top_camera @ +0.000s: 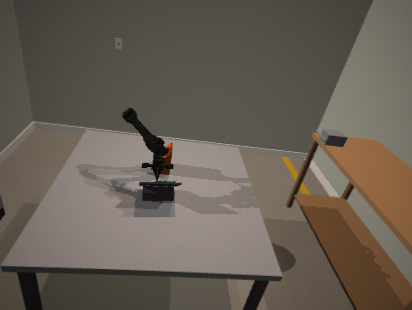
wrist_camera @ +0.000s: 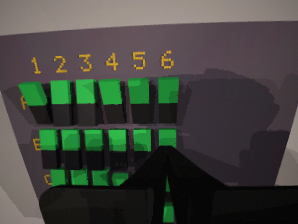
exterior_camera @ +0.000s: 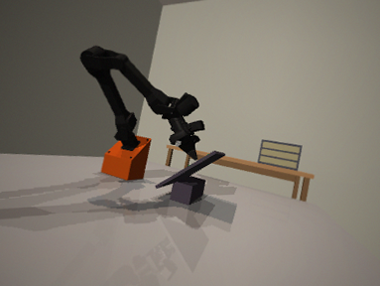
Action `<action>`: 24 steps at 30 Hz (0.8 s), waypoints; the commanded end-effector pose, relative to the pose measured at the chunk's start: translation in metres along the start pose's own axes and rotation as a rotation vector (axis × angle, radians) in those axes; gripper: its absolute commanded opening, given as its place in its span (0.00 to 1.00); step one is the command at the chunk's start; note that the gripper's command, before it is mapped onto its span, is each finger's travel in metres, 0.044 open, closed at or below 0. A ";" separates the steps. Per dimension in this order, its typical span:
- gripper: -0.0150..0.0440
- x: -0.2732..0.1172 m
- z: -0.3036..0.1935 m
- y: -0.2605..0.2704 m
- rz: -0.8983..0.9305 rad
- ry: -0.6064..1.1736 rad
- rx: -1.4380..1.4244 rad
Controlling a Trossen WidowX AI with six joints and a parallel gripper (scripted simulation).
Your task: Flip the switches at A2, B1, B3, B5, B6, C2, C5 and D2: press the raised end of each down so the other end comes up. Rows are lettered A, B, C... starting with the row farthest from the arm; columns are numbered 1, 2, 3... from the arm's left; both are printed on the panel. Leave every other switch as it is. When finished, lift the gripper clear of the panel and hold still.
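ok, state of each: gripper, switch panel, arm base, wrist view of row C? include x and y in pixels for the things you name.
Gripper [top_camera: 157, 179] [exterior_camera: 195, 159] [wrist_camera: 165, 151]: shut, nothing held, tips pointing down at the panel.
Switch panel [top_camera: 143, 184] [exterior_camera: 188, 172] [wrist_camera: 225, 55]: tilted, raised on a dark block [top_camera: 158, 194] [exterior_camera: 187, 192].
Orange arm base [top_camera: 169, 156] [exterior_camera: 120, 162]: upright on the table [top_camera: 150, 245] [exterior_camera: 114, 231].
Row C [wrist_camera: 79, 177]: partly hidden by the gripper.
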State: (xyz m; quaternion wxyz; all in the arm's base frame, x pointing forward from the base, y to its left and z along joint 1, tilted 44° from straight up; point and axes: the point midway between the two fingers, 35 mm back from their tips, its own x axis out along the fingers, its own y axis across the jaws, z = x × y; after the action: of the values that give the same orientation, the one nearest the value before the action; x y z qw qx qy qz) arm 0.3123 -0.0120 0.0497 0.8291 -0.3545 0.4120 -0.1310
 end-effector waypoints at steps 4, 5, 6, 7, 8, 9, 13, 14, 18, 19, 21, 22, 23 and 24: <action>0.25 -0.054 0.000 -0.001 0.000 -0.037 0.005; 0.25 -0.056 0.000 -0.001 0.000 -0.038 0.004; 0.25 -0.056 0.000 -0.001 0.000 -0.038 0.004; 0.25 -0.056 0.000 -0.001 0.000 -0.038 0.004; 0.25 -0.056 -0.001 0.002 0.002 -0.037 0.005; 0.25 -0.055 -0.005 0.011 0.005 -0.035 0.006; 0.25 -0.053 -0.041 0.066 0.010 -0.030 0.008; 0.25 -0.054 -0.051 0.075 0.007 -0.034 0.007; 0.25 -0.054 -0.058 0.081 0.004 -0.037 0.006; 0.25 -0.054 -0.058 0.081 0.004 -0.037 0.006; 0.25 -0.054 -0.058 0.081 0.004 -0.037 0.006; 0.25 -0.053 -0.058 0.081 0.004 -0.038 0.006; 0.25 -0.049 -0.058 0.082 0.006 -0.039 0.007; 0.25 -0.043 -0.058 0.083 0.007 -0.043 0.007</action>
State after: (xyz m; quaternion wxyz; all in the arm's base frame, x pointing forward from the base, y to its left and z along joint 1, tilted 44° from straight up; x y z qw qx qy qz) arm 0.2310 0.0457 0.0002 0.8410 -0.3496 0.3944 -0.1220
